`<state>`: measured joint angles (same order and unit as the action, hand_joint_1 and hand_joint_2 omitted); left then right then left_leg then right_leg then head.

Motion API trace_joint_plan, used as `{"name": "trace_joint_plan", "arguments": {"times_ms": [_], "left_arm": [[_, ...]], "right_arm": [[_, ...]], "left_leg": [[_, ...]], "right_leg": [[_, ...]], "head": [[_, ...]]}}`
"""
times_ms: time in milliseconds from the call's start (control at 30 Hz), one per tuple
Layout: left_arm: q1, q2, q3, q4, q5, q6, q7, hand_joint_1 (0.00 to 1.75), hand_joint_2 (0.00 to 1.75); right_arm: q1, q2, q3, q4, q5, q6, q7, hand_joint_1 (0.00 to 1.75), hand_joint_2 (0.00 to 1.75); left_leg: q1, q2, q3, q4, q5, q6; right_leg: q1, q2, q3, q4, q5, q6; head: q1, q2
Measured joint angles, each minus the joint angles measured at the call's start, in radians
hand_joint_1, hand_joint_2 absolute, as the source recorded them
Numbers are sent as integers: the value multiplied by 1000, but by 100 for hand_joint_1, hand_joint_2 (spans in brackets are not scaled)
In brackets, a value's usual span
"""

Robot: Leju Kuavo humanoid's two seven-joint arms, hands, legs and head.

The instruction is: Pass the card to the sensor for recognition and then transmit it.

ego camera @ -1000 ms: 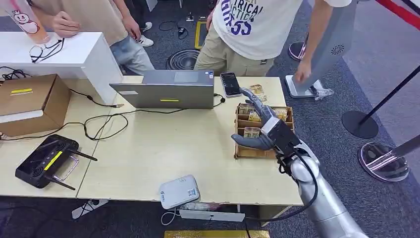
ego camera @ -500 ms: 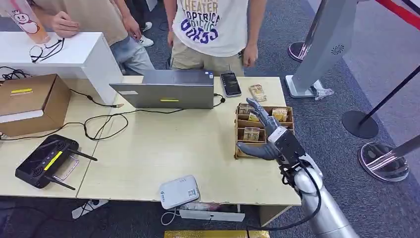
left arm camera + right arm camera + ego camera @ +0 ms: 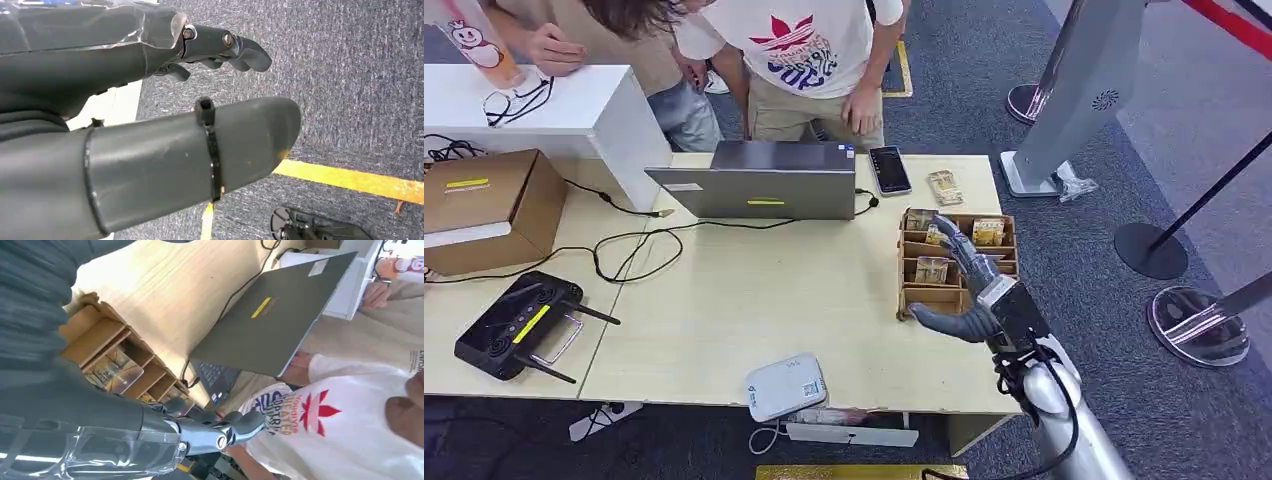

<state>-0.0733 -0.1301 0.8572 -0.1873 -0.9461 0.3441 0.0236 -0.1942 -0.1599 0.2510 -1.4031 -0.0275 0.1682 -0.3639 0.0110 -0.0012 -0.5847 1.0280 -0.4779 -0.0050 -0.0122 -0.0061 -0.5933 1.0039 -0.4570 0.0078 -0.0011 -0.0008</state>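
The right hand (image 3: 972, 292) hovers over the wooden card tray (image 3: 908, 300), fingers spread and holding nothing. It is drawing back from the tray; next it likely keeps withdrawing toward the near edge.

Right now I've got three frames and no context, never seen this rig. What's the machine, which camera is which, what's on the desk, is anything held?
It is a humanoid robot with two silver arms, each ending in a many-fingered hand. The wide picture is its head camera, looking down at a desk. The other two come from cameras at its wrists, so they look turned.

The right hand hovers over a wooden tray of cards, fingers spread, holding nothing. The left hand hangs by the robot's side over grey carpet, also holding nothing.

On the desk: a laptop, a phone, a loose card, a white reader box at the near edge, a black controller and a cardboard box. People stand behind the desk.
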Motion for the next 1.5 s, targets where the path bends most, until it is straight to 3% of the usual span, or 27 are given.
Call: {"name": "trace_joint_plan", "arguments": {"times_ms": [433, 467, 1067, 1500], "left_arm": [[0, -3, 0, 0, 0, -1, 9, 0, 0], [0, -4, 0, 0, 0, -2, 9, 0, 0], [0, -12, 0, 0, -30, -3, 17, 0, 0], [1, -20, 0, 0, -41, -4, 20, 0, 0]], "right_arm": [[96, 87, -34, -67, -36, 21, 28, 0, 175], [103, 95, -36, -73, -36, 26, 30, 0, 0], [221, 212, -37, -137, -96, 85, 92, 0, 0], [242, 253, -35, -142, -142, 102, 101, 0, 0]], "left_leg": [[0, 0, 0, 0, 0, 0], [0, 0, 0, 0, 0, 0], [0, 0, 0, 0, 0, 0], [0, 0, 0, 0, 0, 0]], "right_leg": [[0, 0, 0, 0, 0, 0], [0, 0, 0, 0, 0, 0], [0, 0, 0, 0, 0, 0], [0, 0, 0, 0, 0, 0]], "head": [[0, 0], [0, 0], [0, 0], [0, 0]]}}
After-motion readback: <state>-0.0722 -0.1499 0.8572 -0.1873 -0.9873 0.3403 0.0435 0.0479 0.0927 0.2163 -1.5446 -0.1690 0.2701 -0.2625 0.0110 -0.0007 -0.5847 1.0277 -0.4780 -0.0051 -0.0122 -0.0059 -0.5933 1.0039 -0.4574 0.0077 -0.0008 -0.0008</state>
